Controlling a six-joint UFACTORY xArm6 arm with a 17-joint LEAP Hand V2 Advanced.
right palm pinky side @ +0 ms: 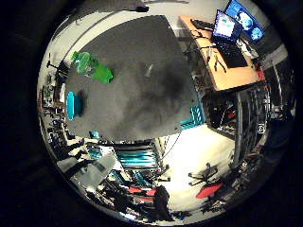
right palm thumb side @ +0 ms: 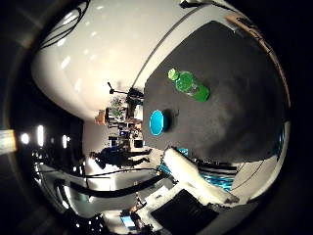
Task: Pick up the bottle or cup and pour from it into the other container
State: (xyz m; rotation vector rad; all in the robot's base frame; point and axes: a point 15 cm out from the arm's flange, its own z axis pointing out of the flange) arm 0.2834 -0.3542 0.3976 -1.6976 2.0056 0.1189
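Note:
A green bottle [right palm thumb side: 190, 85] with a green cap stands on a dark grey table [right palm pinky side: 142, 94], near one edge. A short way along that edge sits a blue cup [right palm thumb side: 156, 122], clear of the bottle. Both look small, so my palm is well above and away from them. Of my right hand [right palm thumb side: 195, 177] only a white finger shows, reaching out straight past the table's edge with nothing in it. Neither object is touched.
A small pale mark [right palm pinky side: 148, 71] lies near the table's middle. Beside the table stands a wooden desk [right palm pinky side: 222, 66] with a laptop [right palm pinky side: 226, 28] and monitor [right palm pinky side: 246, 19]. Teal crates [right palm pinky side: 137, 158] and red items [right palm pinky side: 208, 191] sit on the floor below.

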